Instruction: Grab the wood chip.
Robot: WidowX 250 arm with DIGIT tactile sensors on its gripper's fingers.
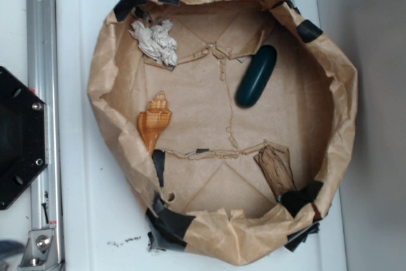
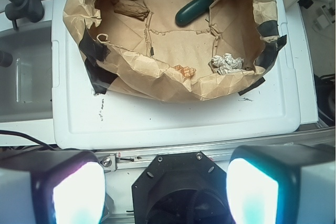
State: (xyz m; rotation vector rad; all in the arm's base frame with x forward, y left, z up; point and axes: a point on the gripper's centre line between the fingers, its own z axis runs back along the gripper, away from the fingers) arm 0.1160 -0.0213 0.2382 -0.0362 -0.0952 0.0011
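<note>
The wood chip is a flat, rough, dark-brown piece lying inside the brown paper basin, at its lower right. In the wrist view the wood chip lies at the basin's far left. My gripper is open, its two bright pads wide apart at the bottom of the wrist view. It hangs above the black base, well short of the paper basin and nothing is between the fingers. The exterior view does not show the gripper.
An orange-tan seashell, a dark green capsule and a crumpled white paper wad also lie in the basin. The basin sits on a white lid. A metal rail and black base plate flank the left.
</note>
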